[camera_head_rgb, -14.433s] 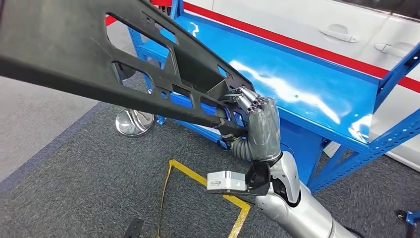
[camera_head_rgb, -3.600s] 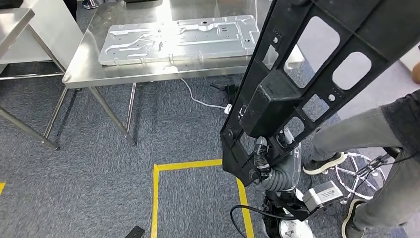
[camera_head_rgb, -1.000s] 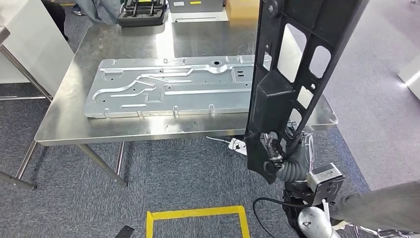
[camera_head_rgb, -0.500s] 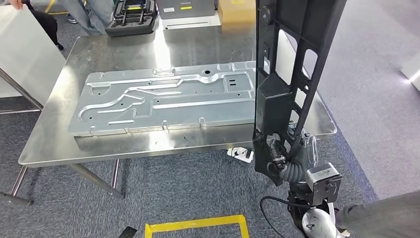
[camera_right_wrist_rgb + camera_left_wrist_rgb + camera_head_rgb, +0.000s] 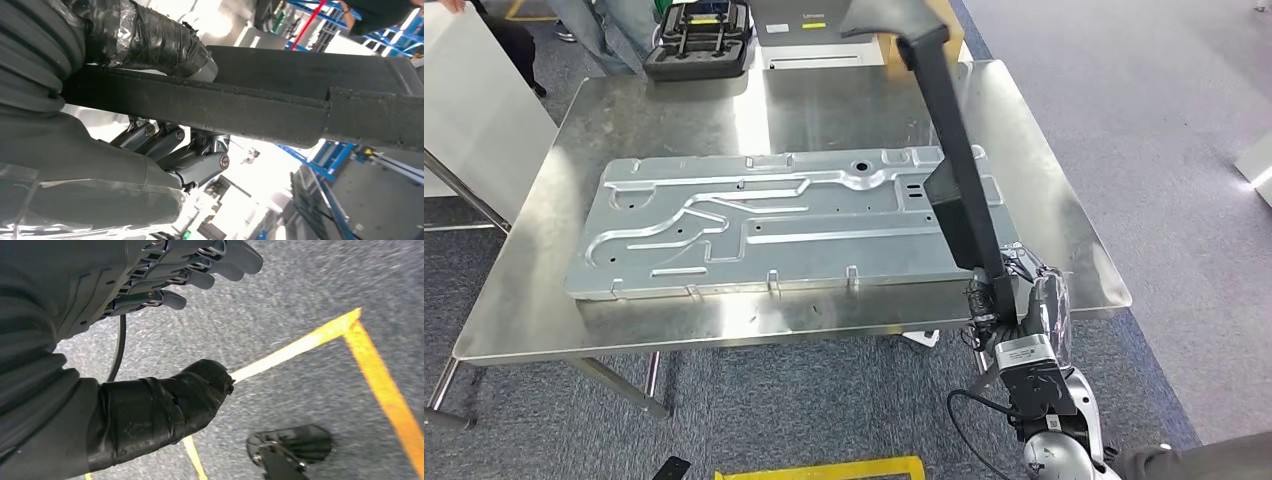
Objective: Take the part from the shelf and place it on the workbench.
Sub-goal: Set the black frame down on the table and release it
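Note:
The part (image 5: 949,170) is a long black plastic frame, seen edge-on in the head view. It slants from my right hand (image 5: 1021,298) up over the right end of the steel workbench (image 5: 1044,190). My right hand grips its lower end just off the bench's front right edge. In the right wrist view the taped thumb (image 5: 155,37) lies on one side of the part's edge (image 5: 300,112) and the fingers (image 5: 192,160) on the other. My left hand (image 5: 100,335) hangs over grey carpet with its fingers apart and nothing in it.
A large silver stamped panel (image 5: 774,225) covers the middle of the bench. A black case (image 5: 699,38) and a cardboard box (image 5: 894,45) sit at its far edge. A person's legs (image 5: 599,30) stand at the back left. Yellow floor tape (image 5: 824,468) lies below the bench.
The camera has shifted, and the bench now lies more squarely ahead. The part has turned from broadside to edge-on and leans over the bench's right end, still held by my right hand.

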You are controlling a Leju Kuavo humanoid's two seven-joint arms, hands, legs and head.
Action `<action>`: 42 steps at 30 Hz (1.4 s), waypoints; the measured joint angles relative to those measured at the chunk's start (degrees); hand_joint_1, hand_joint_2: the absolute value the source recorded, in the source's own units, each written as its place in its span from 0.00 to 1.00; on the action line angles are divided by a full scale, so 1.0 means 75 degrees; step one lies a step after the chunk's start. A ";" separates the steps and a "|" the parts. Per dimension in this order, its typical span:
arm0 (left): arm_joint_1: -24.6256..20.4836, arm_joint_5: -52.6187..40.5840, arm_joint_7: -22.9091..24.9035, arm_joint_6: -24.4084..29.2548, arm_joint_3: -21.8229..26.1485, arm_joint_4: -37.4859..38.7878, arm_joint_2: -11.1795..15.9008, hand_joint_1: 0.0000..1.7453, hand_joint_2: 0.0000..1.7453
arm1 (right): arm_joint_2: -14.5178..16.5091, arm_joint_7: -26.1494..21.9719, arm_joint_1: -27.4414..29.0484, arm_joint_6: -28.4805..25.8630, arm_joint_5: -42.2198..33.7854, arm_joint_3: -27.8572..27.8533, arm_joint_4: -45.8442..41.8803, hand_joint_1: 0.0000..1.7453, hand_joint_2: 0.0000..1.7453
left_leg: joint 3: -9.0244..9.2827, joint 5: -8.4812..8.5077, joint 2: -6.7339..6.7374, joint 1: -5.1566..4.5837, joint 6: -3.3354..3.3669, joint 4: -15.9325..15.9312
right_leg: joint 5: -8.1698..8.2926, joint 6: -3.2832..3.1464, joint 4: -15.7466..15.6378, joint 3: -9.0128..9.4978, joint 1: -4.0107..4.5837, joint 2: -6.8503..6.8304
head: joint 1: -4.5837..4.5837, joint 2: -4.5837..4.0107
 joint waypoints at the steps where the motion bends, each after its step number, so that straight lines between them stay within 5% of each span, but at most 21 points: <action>1: -0.0006 0.0000 -0.0004 0.0000 0.0001 -0.0001 0.0000 0.00 1.00 | -0.0004 0.0046 -0.0007 -0.0010 0.0081 -0.0001 -0.0007 1.00 1.00 | 0.0075 -0.0073 -0.0008 -0.0009 -0.0027 0.0017 | 0.0287 -0.0042 -0.0459 0.0109 0.0019 -0.0001 | -0.0006 0.0000; 3: -0.0023 0.0006 -0.0012 -0.0004 0.0008 0.0000 0.0001 0.00 1.00 | -0.0017 0.0374 -0.0026 -0.0022 0.0636 -0.0002 -0.0019 1.00 1.00 | 0.0136 -0.0180 -0.0018 -0.0030 -0.0106 0.0059 | 0.0552 -0.0132 -0.0896 0.0223 0.0047 0.0000 | -0.0019 0.0000; 7: -0.0060 -0.0018 0.0003 -0.0072 0.0013 -0.0001 0.0026 0.00 1.00 | -0.0069 0.1603 -0.0254 0.0335 0.3138 0.0004 -0.0030 1.00 1.00 | 0.0100 -0.0350 -0.0004 -0.0030 -0.0273 0.0354 | 0.0488 -0.0324 -0.0958 0.0405 0.0015 0.0017 | -0.0038 0.0000; 11: -0.0093 -0.0048 -0.0016 -0.0094 0.0011 -0.0002 0.0034 0.00 1.00 | -0.0106 0.2376 -0.0686 0.1073 0.4797 0.0136 -0.0027 1.00 1.00 | -0.0940 -0.0935 0.0019 0.0043 -0.0418 0.1969 | 0.0360 -0.0406 -0.0970 0.0538 -0.0001 0.0016 | -0.0067 0.0000; 12: -0.0078 -0.0054 -0.0041 -0.0098 0.0011 -0.0002 0.0035 0.00 1.00 | -0.0109 0.2532 -0.0793 0.1288 0.5167 0.0212 -0.0017 1.00 1.00 | -0.1153 -0.0933 0.0019 0.0053 -0.0424 0.2162 | 0.0312 -0.0402 -0.0969 0.0587 -0.0001 0.0020 | -0.0069 0.0000; 14: -0.0060 -0.0077 -0.0118 -0.0112 0.0011 -0.0002 0.0034 0.00 1.00 | -0.0117 0.2760 -0.1034 0.1693 0.5789 0.0382 0.0027 1.00 1.00 | -0.1196 -0.0446 0.0021 0.0062 -0.0405 0.1757 | 0.0201 -0.0381 -0.0966 0.0735 0.0000 0.0026 | -0.0069 0.0000; 16: -0.0065 -0.0114 -0.0212 -0.0139 0.0011 -0.0001 0.0034 0.00 1.00 | -0.0132 0.2888 -0.1402 0.2059 0.6214 0.0585 0.0118 1.00 1.00 | -0.0957 0.0261 0.0027 0.0044 -0.0346 0.0813 | 0.0089 -0.0342 -0.0966 0.0885 0.0006 0.0029 | -0.0065 0.0000; 18: -0.0079 -0.0137 -0.0299 -0.0162 0.0009 -0.0001 0.0034 0.00 1.00 | -0.0154 0.2931 -0.1846 0.2369 0.6496 0.0794 0.0238 1.00 1.00 | -0.0788 0.0515 0.0033 -0.0007 -0.0269 0.0258 | 0.0015 -0.0273 -0.0961 0.0937 0.0012 0.0042 | -0.0066 0.0000; 20: -0.0078 -0.0145 -0.0388 -0.0173 0.0007 -0.0002 0.0029 0.00 1.00 | -0.0176 0.2932 -0.2186 0.2652 0.6707 0.0964 0.0357 1.00 1.00 | -0.0748 0.0506 0.0024 -0.0024 -0.0219 0.0155 | -0.0037 -0.0192 -0.0971 0.0959 0.0019 0.0047 | -0.0066 0.0000; 24: -0.0077 -0.0169 -0.0616 -0.0211 -0.0002 -0.0001 -0.0002 0.00 1.00 | -0.0281 0.2881 -0.2908 0.3426 0.6938 0.1350 0.0661 1.00 1.00 | -0.0757 0.0543 0.0003 -0.0001 -0.0281 0.0100 | -0.0006 -0.0259 -0.1011 0.0970 0.0037 0.0027 | -0.0059 0.0000; 29: -0.0103 -0.0211 -0.0856 -0.0311 -0.0046 -0.0002 -0.0015 0.00 1.00 | -0.0522 0.2567 -0.3923 0.4472 0.7029 0.1947 0.1500 1.00 1.00 | -0.0758 0.0517 -0.0025 -0.0003 -0.0239 0.0097 | -0.0026 -0.0234 -0.1152 0.1051 0.0043 -0.0005 | -0.0058 0.0000; 42: -0.0118 -0.0384 -0.1183 -0.0409 -0.0227 -0.0002 -0.0055 0.00 1.00 | -0.0447 0.0677 -0.5014 0.4664 0.7639 0.3996 0.4248 1.00 1.00 | -0.0709 0.0552 -0.0062 0.0004 -0.0183 0.0077 | 0.0005 -0.0167 -0.1186 0.1092 0.0059 -0.0051 | -0.0059 0.0000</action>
